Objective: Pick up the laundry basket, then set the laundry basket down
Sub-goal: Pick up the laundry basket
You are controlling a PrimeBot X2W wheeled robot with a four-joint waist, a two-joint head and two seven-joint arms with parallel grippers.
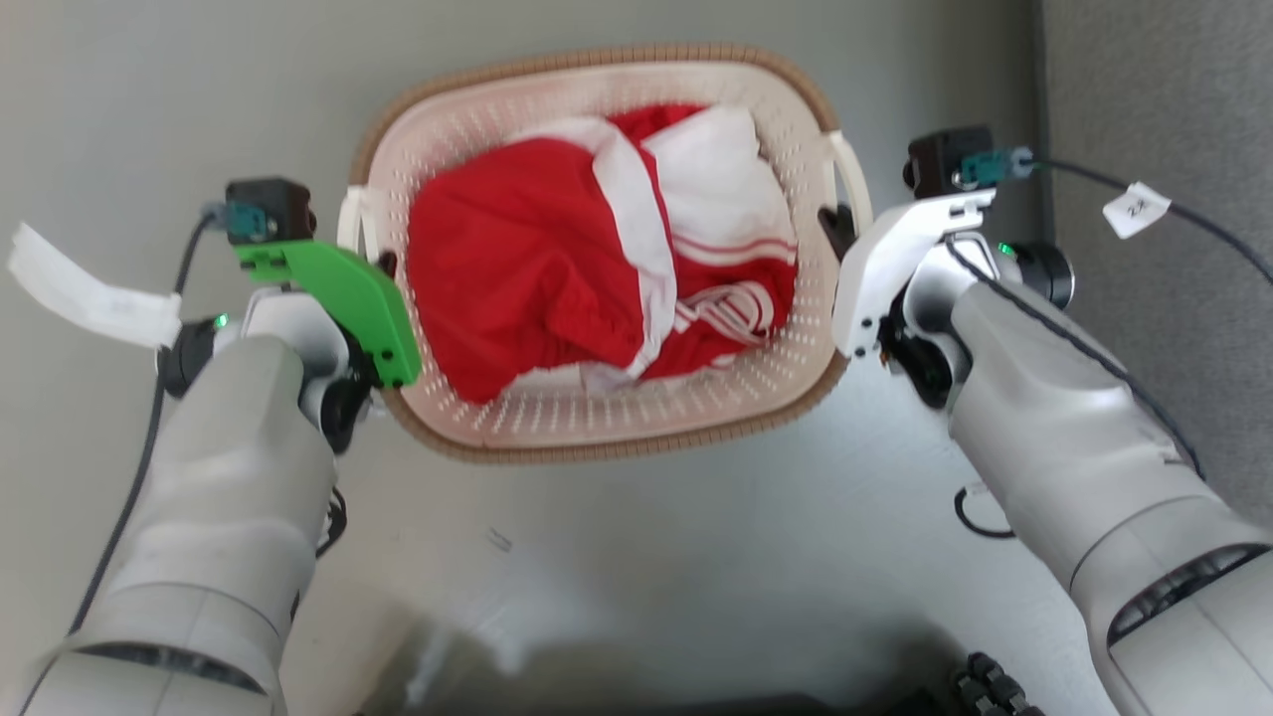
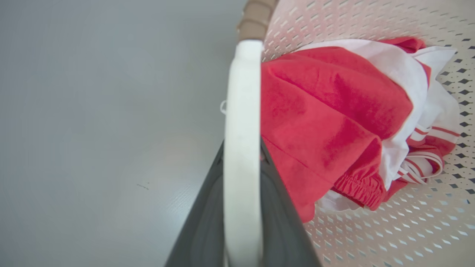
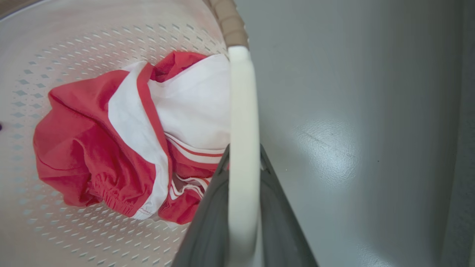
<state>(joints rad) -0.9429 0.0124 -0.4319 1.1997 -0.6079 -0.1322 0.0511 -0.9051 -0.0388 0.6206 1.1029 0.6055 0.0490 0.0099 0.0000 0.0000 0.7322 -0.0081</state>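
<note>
The laundry basket (image 1: pixel 617 413), cream-white and perforated with a brown woven rim, sits between my two arms and holds red and white clothes (image 1: pixel 597 249). My left gripper (image 1: pixel 383 264) is shut on the basket's left white handle (image 2: pixel 243 129), which runs between its dark fingers (image 2: pixel 282 222). On the other side my right gripper (image 1: pixel 835 224) is shut on the right white handle (image 3: pixel 243 141), its dark fingers (image 3: pixel 207 230) on either side of the bar. The basket wall (image 3: pixel 92 237) and clothes (image 3: pixel 111 148) show beside that handle.
Pale grey floor (image 1: pixel 696 557) lies all round the basket. A darker grey strip, carpet or a wall, (image 1: pixel 1164 99) runs along the right. Cables with white tags (image 1: pixel 1134 209) hang from both wrists. A dark part of my base (image 1: pixel 995 686) shows at the bottom edge.
</note>
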